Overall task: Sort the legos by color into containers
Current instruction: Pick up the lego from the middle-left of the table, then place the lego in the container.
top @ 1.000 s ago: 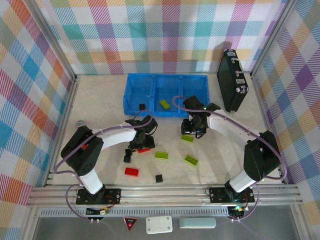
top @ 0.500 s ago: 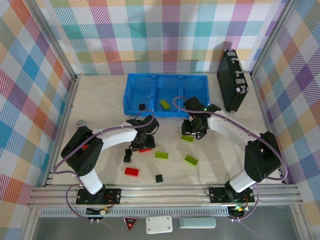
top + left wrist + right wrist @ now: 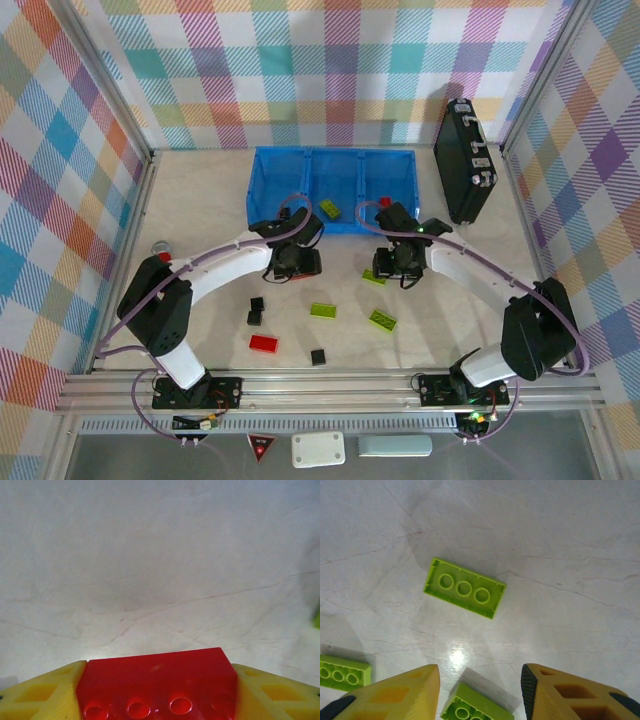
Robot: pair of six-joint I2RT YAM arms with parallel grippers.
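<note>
I have the left gripper mid-frame, just below the blue tray, with a red brick showing at its lower edge. The right gripper sits to its right, beside a lime brick. Another red brick and a black square lie toward the lower centre.

Blue tray, far centre: lime lego in its middle compartment, red lego in its right. Nearer, scattered lime legos, black legos and a loose red lego lie flat. A gripped red lego sits studs-up in the left gripper.
</note>
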